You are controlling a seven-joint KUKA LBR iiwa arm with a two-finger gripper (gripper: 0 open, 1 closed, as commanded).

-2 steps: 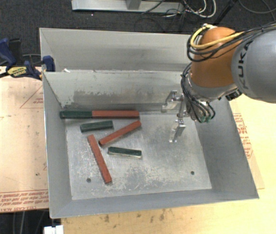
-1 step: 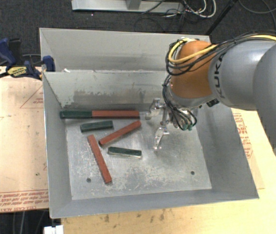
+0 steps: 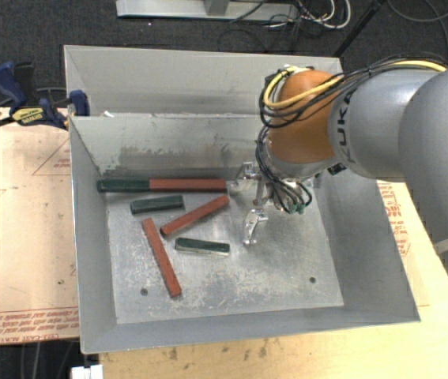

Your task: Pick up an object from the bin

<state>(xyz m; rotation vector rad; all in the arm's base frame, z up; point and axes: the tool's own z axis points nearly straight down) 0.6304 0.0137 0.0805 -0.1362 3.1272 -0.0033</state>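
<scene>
Gripper low over bare bin floor, no object taken yet.

The gripper [image 3: 251,232] hangs right of the sticks, and I cannot tell whether it is released or clenched; nothing shows in it. Nearest lie a short dark green bar [image 3: 202,246] just to its left and a slanted red-brown bar [image 3: 194,215] above that, both flat on the bin [image 3: 287,290]. This looks like the approach step; next it likely needs to shift left and straddle one bar's narrow width.
</scene>
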